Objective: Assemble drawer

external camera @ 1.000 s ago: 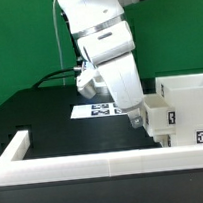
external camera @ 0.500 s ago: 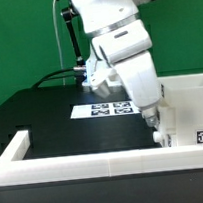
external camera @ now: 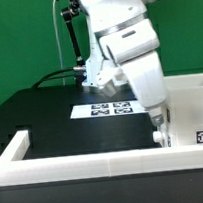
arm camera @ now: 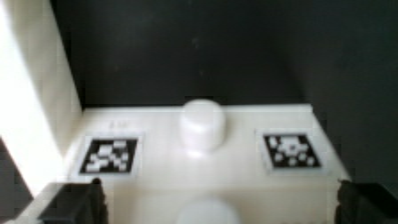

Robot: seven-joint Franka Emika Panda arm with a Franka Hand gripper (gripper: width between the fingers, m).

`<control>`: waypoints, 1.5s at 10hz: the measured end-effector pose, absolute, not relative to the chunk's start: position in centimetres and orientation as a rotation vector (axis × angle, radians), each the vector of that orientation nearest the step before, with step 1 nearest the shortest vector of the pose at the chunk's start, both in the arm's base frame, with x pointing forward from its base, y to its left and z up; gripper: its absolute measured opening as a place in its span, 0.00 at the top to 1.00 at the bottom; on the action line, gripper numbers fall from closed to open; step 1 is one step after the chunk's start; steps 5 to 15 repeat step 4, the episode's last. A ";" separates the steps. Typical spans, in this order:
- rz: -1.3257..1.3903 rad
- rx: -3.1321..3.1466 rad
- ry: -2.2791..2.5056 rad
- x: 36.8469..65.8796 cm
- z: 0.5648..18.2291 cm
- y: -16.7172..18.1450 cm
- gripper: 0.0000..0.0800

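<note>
on the black worktop [external camera: 51,119]: white plastic drawer housing [external camera: 191,111] is sitting at the exterior view's right, against the long low white border wall [external camera: 86,166].
claw [external camera: 159,134]: is hanging low at the housing's near corner; it is open and not gripping anything.
wrist view: is showing a white tagged tray face [arm camera: 196,150] with a rounded knob [arm camera: 203,125].
marker board [external camera: 108,110]: is lying flat behind the arm.

Gripper [external camera: 158,132] low against drawer housing [external camera: 191,111], at its near corner; jaws open. Marker board [external camera: 102,110] behind gripper. Border wall [external camera: 86,167] in front, below gripper.
</note>
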State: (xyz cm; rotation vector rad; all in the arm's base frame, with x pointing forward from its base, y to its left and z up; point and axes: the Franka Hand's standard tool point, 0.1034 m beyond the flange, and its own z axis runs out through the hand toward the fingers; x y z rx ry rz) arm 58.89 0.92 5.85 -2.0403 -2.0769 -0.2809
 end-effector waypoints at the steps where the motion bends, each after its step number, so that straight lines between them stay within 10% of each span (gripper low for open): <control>1: -0.282 -2.054 -2.068 58.7 5.8 -0.5 0.19; 15: -0.287 -2.072 -2.056 58.6 5.7 -1.0 0.19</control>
